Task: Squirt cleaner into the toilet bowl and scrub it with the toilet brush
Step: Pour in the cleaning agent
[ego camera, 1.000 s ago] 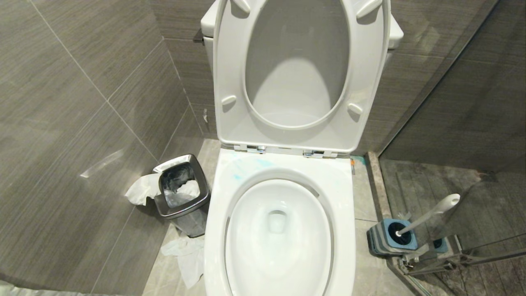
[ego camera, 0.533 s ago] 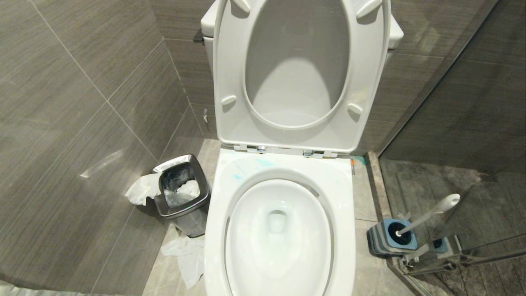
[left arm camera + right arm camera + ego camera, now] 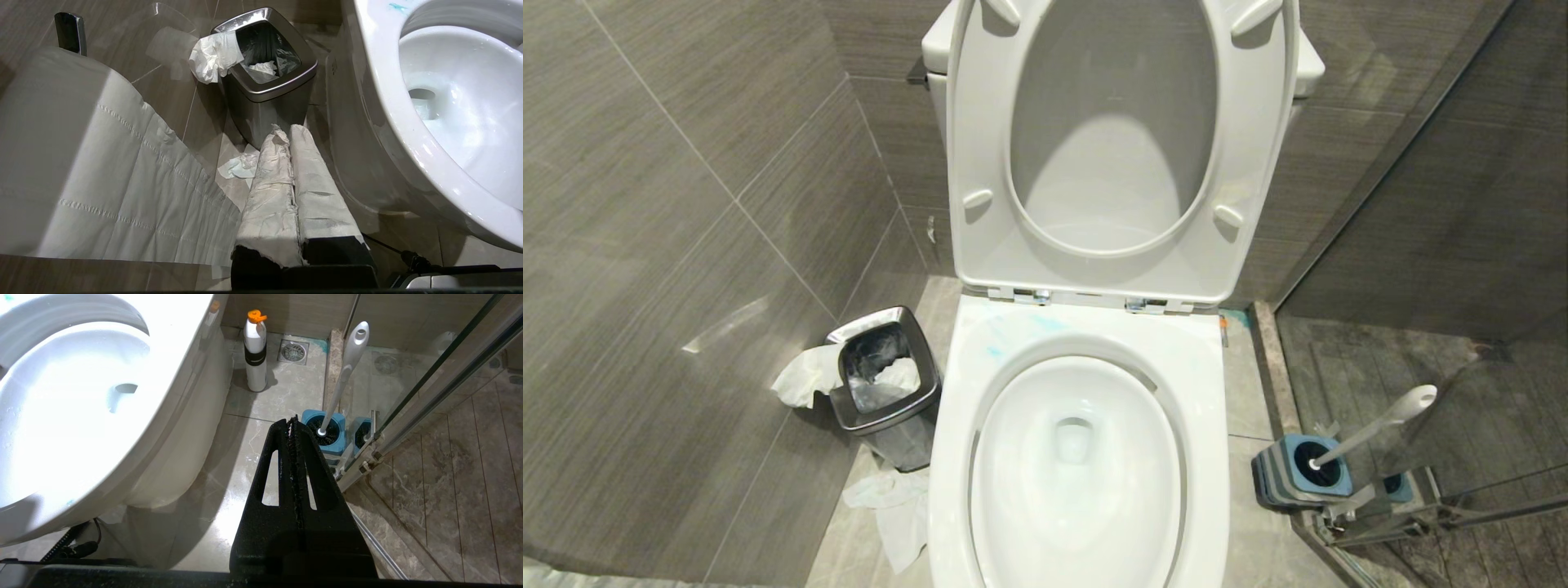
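1. Toilet brush (image 3: pixel 1372 426) stands in holder (image 3: pixel 1303 472), right of toilet bowl (image 3: pixel 1076 474).
2. Handle: light, stiff, likely slick (grasp mid-shaft).
3. Left claw (image 3: pixel 289 134) and right claw (image 3: pixel 292 424) closed, empty.

toilet brush (image 3: pixel 1372 426) bristle head hidden inside blue holder (image 3: pixel 1290 478)

White toilet bowl (image 3: pixel 1209 384), turquoise cleaner (image 3: pixel 994 352) smears
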Motion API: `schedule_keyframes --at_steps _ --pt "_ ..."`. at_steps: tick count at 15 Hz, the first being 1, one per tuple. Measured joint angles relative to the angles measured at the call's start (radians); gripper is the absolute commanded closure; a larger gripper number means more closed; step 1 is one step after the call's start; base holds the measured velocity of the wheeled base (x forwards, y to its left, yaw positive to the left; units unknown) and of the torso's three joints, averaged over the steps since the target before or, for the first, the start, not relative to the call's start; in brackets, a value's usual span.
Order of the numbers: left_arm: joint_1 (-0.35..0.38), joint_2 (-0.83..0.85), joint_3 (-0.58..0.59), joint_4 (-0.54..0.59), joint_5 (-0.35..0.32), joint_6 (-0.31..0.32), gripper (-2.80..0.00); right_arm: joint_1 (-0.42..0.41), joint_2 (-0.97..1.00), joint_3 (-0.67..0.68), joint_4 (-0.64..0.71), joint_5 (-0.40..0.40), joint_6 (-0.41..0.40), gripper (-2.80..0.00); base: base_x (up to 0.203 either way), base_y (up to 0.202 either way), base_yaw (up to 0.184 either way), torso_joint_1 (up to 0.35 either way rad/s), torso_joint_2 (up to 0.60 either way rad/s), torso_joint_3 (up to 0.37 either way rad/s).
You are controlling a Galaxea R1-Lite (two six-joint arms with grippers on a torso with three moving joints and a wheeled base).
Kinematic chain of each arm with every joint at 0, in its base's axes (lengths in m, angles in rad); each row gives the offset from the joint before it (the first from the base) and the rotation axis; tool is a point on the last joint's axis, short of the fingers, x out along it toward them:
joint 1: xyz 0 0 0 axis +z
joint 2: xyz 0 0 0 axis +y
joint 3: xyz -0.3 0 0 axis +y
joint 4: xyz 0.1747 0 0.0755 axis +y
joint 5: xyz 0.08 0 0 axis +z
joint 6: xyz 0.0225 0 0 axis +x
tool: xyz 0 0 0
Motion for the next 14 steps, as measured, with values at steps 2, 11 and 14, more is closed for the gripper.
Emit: schedule_keyframes --at_steps 2,11,14 --pt "0.0 0.0 0.0 0.0 0.0 0.0 0.0 0.0 0.0 0.0 0.0 0.0 0.0 0.0 0.0 0.0 0.0 0.0 0.0 0.0" --pt "0.0 0.0 0.0 0.0 0.0 0.0 0.0 0.0 0.0 0.0 0.0 0.0 0.0 0.0 0.0 0.0 0.0 0.0 0.0 0.0" --pt "0.0 0.0 0.0 0.0 0.001 -0.003 0.0 0.0 0.0 0.0 0.0 0.0 0.0 0.0 0.0 0.0 0.0 0.0 0.0 0.0"
